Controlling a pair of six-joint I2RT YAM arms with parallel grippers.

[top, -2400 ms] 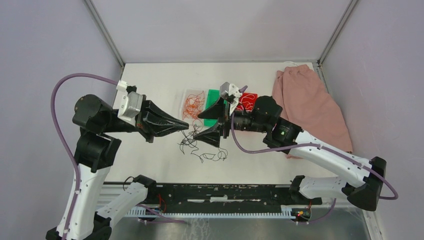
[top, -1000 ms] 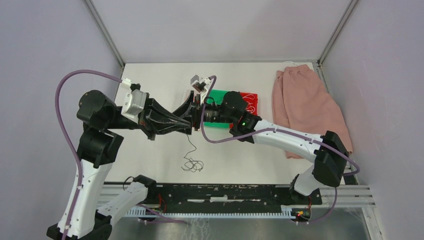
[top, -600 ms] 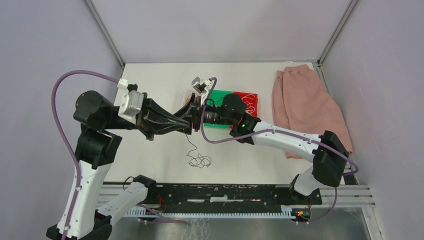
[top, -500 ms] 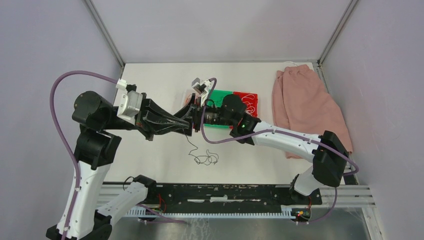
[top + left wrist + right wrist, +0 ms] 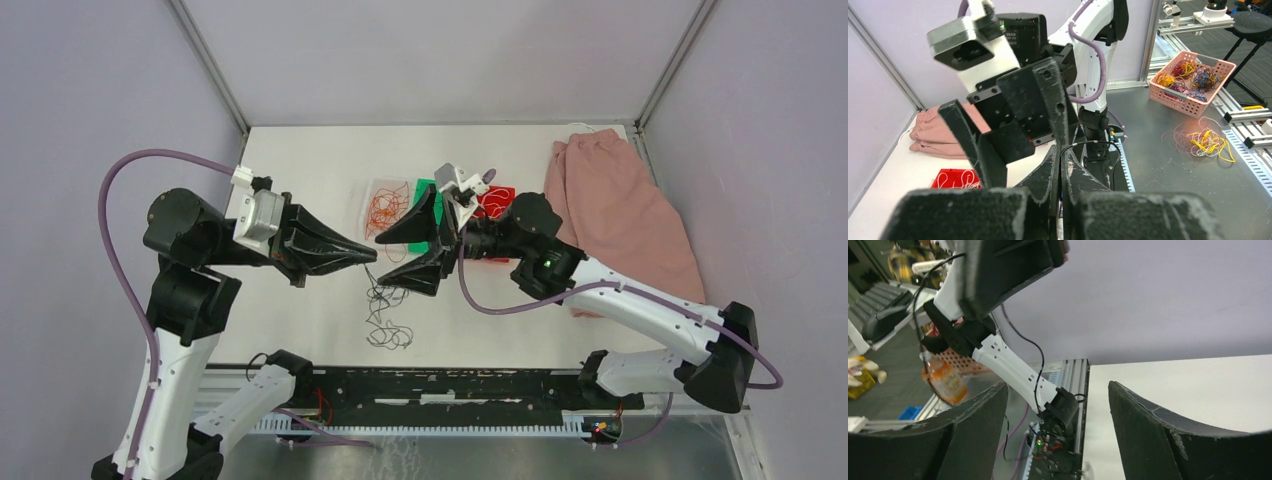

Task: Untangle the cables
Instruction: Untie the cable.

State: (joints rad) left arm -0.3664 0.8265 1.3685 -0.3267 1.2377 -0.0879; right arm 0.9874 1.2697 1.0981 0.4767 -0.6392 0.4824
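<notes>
top external: left jaws clamped the black cables (image 5: 388,325), right jaws wide at their 3 o'clock; a hard pull could tighten knots.

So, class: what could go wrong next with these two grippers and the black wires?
The open right gripper brackets the tip of the shut left gripper; closing might strike it instead of a wire. The black cables dangle from the left gripper by a thin strand; pulling could tighten the clump, or the strand could slip free.

Left fingers (image 5: 345,252) pinched on strand of black cables (image 5: 385,318) trailing to table (image 5: 300,170); right fingers (image 5: 415,218) spread wide opposite.
</notes>
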